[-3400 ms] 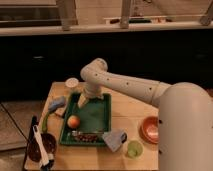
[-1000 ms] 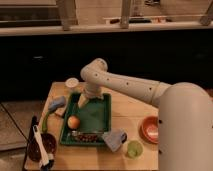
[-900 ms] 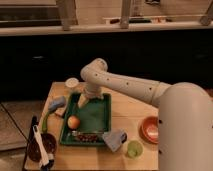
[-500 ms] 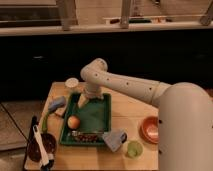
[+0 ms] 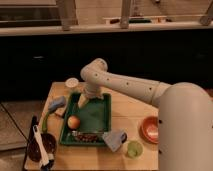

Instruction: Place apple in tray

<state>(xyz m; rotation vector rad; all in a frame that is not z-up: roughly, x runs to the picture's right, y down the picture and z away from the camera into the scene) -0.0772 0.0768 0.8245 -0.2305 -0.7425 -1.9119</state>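
Camera view: gripper [image 5: 83, 102] above tray [image 5: 100, 116].

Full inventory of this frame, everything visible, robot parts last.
tray: 1, dark green, centre of the wooden table.
apple: 1, orange-red, inside the tray by its left rim.
dark packet: 1, brownish, along the tray's front edge.
orange bowl: 1, table's right side.
green cup: 1, light green, front right.
grey-blue object: 1, at the tray's front right corner.
blue-grey object: 1, left of the tray.
white cup: 1, back left.
dark bowl: 1, front left corner, white utensil across it.
arm: 1, white, reaching from the right.
gripper: 1, above the tray's back left, apart from the apple.
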